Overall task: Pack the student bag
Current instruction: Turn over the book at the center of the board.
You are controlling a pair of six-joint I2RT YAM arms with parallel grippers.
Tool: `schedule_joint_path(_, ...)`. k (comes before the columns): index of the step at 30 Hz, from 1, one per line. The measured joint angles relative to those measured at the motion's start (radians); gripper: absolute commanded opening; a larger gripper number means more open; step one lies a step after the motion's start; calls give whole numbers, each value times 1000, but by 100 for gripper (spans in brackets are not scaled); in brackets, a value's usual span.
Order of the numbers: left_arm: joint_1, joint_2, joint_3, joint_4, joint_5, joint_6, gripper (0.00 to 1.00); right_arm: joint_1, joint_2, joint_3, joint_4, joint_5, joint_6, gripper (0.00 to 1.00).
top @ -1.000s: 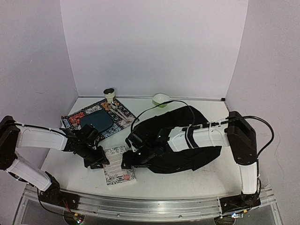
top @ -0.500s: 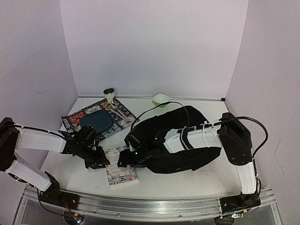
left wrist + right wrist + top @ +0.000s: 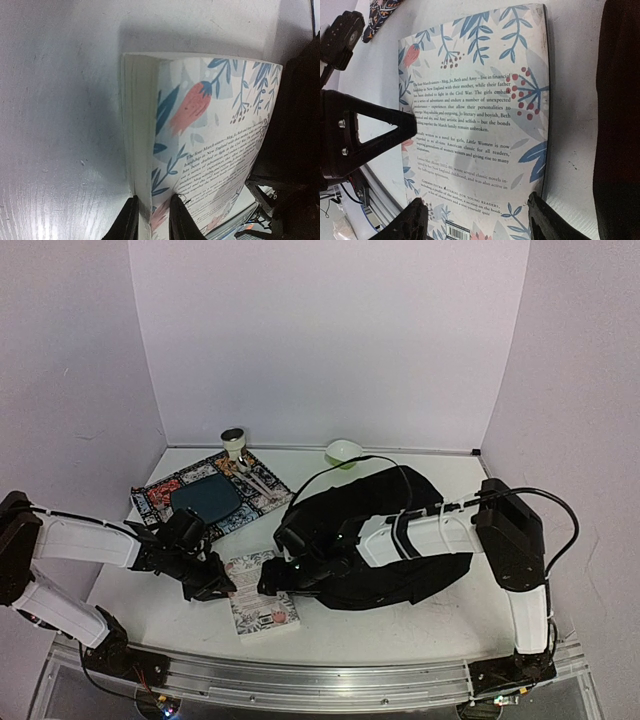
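Observation:
A paperback book [image 3: 262, 592] with a floral back cover lies near the table's front, left of the black student bag [image 3: 365, 498]. My left gripper [image 3: 214, 584] is shut on the book's left edge; in the left wrist view its fingers [image 3: 131, 216] pinch the page block of the book [image 3: 210, 125]. My right gripper [image 3: 272, 584] is open and hovers over the book's right side. In the right wrist view the right gripper [image 3: 480, 212] straddles the book's cover [image 3: 480, 100], with the bag [image 3: 620, 100] at the right edge.
A patterned mat [image 3: 160, 494] with a dark teal plate [image 3: 205, 498] lies at the back left, with a spoon [image 3: 262, 480] on it. A metal cup [image 3: 234, 442] and a light green bowl [image 3: 343, 451] stand by the back wall. Side walls close in both sides.
The right gripper moved left over the book, then back slightly to the right. The book shifted a little towards the front right. The left gripper kept its hold.

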Motion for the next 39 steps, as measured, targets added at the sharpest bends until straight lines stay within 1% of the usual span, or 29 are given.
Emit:
schedule_joint_path(14,0,9,0,15,18,0,18,-2,-14,-15,-10,14,-5,72)
schedule_joint_path(21,1,13,1,18,22,0,17,-25,-25,-55,-96,46,-12,73)
schedule_joint_path(25,2,20,6,20,26,1,16,-29,-25,-55,-110,47,-19,73)
schedule_joint_path(34,2,22,6,27,36,-3,12,-31,5,-17,-119,-10,-34,72)
schedule_joint_path(39,4,32,-10,77,65,-25,10,-34,45,33,-102,-68,-34,69)
